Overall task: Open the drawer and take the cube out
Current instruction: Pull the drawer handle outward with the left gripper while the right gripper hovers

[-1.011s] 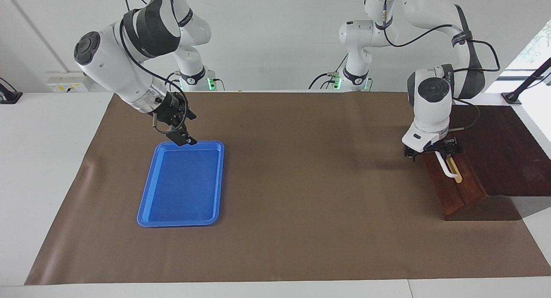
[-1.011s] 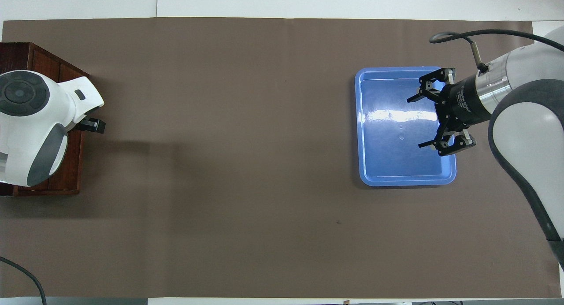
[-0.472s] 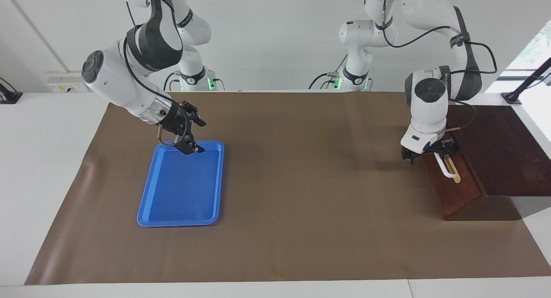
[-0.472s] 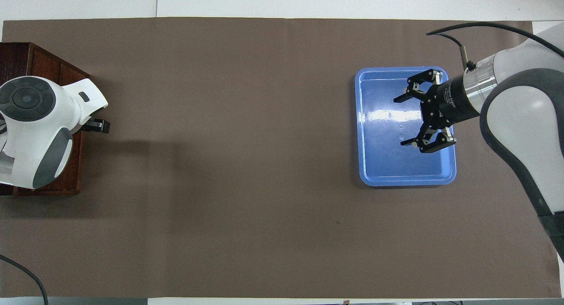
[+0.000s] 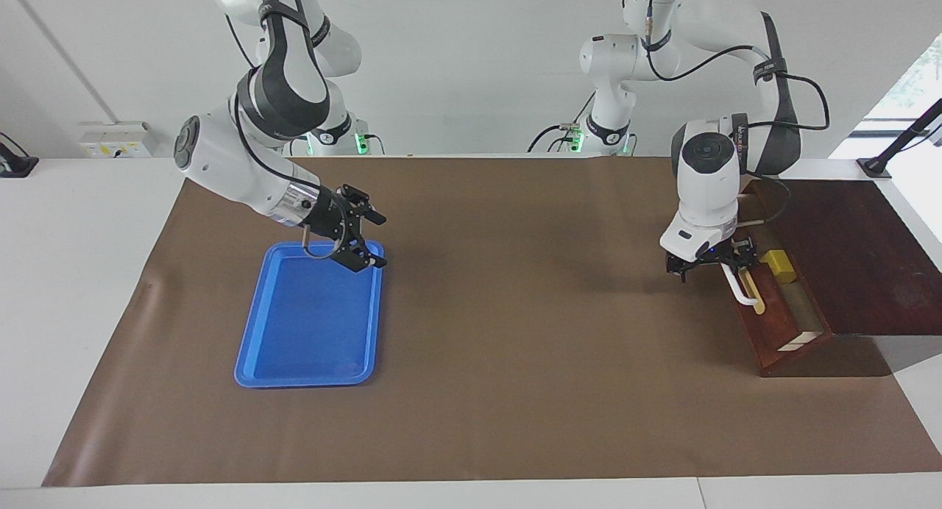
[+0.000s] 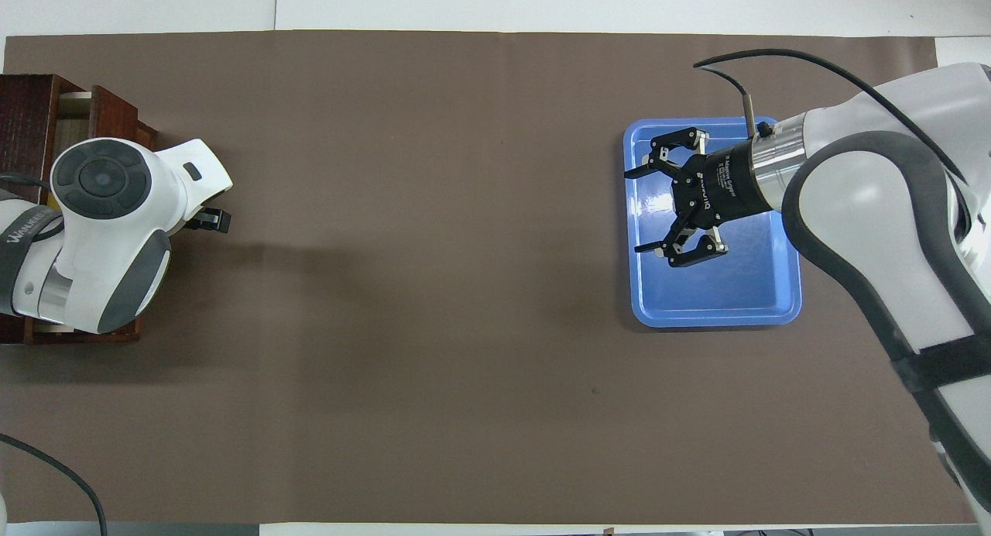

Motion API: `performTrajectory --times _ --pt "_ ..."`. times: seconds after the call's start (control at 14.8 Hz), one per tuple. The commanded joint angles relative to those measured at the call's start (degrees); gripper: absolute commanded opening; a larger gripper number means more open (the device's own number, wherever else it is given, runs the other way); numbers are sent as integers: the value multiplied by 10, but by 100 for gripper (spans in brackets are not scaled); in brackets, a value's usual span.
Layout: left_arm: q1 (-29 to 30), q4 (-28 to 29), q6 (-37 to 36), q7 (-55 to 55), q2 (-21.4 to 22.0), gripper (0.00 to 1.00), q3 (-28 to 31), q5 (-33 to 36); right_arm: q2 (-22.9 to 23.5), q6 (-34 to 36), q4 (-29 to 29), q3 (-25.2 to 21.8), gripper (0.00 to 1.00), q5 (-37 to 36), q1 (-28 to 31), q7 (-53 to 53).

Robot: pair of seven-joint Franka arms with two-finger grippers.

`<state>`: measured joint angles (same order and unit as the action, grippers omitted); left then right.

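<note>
Cube [image 5: 778, 265] lay in the part-open drawer [image 5: 770, 325] at the left arm's end of the table, just inside its white handle [image 5: 738, 290]; the left gripper [image 5: 708, 263], jaws spread, hooked that handle, far closer than the open right gripper [image 5: 368, 237] over the blue tray [image 5: 257, 347].

This was a robotics lab: two white Franka arms [image 5: 250, 119] stood bolted at a white table [image 5: 81, 222] covered by a brown mat [image 5: 515, 347], before a bare white wall [image 5: 471, 68] with a socket strip [image 5: 114, 137] and trailing cables.
</note>
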<state>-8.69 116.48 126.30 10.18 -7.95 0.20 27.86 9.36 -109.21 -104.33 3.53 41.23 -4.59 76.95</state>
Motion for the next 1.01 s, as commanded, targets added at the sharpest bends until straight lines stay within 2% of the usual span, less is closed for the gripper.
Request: performTrajectory --times 0.0,0.2,0.4,0.94 --pt "-19 -10 -3 11 -9 100 -28 -37 7 -9 -8 2 100 18 -3 -62" --pt "-22 -18 -22 14 -11 100 -54 -65 20 -14 -3 2 100 53 -16 -73" --pt "-23 -34 -37 31 -16 100 -76 -83 21 -28 -5 2 100 54 -27 -67" --pt "-26 -39 -50 32 -15 100 -82 -84 22 -57 -7 1 100 54 -48 -3"
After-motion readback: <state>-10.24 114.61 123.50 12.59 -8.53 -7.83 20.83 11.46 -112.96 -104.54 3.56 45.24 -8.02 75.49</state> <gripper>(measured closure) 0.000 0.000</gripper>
